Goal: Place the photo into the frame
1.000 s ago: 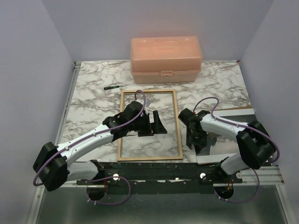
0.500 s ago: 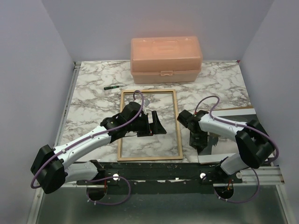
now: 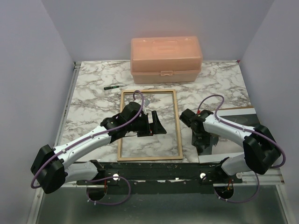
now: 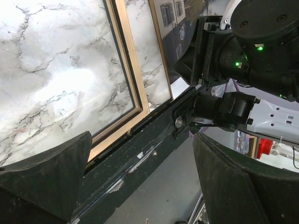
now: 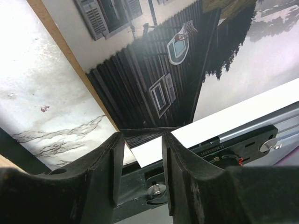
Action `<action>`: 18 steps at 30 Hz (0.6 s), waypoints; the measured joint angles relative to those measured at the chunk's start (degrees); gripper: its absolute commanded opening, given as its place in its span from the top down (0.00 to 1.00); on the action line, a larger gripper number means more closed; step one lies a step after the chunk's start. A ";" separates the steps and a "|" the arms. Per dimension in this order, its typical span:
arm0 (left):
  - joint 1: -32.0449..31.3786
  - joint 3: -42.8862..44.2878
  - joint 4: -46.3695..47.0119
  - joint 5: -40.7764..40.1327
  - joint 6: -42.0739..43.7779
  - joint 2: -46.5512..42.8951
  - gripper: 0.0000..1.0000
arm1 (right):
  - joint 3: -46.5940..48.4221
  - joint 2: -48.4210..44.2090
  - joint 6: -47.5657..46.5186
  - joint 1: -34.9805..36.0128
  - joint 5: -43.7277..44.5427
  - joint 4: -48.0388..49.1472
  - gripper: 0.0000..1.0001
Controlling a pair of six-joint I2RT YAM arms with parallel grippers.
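Left gripper (image 3: 158, 125): black fingers (image 4: 46, 177) spread wide with nothing between them, hanging over the frame's near half.
Frame: large thin rectangular picture frame (image 3: 178, 126), light wood back facing up. Lying flat, with marble showing through its clear pane. Directly beneath the left fingers; from the left wrist, its near right corner lies just beyond the fingertips.
Right gripper (image 5: 141, 140): fingers (image 5: 114, 172) part-way apart, pointing down at the photo's near left corner. That corner and its white border sit in the gap between them. Cannot tell whether either pad touches the sheet.
Photo: large glossy rectangular print (image 5: 154, 70) with a white border, showing a dark timber building with windows. Picture side up, under and beyond the right fingers. Outside the frame, on the side of the left fingers facing the right arm.
Backing: brown fibreboard panel (image 5: 60, 46), only a thin edge showing beside the photo, just left of the right gripper's left finger.
Table: grey-veined white marble top (image 3: 93, 93), carrying everything.
Box: orange translucent plastic lidded box (image 3: 166, 58), well beyond both pairs of fingertips at the far edge.
Marker: small green marker (image 3: 111, 87), far-left of the left fingers, clear of the frame.
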 measured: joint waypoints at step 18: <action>-0.07 -2.69 -0.33 -0.07 -0.35 -0.59 0.11 | 0.48 3.37 -1.81 0.66 -2.40 2.45 0.40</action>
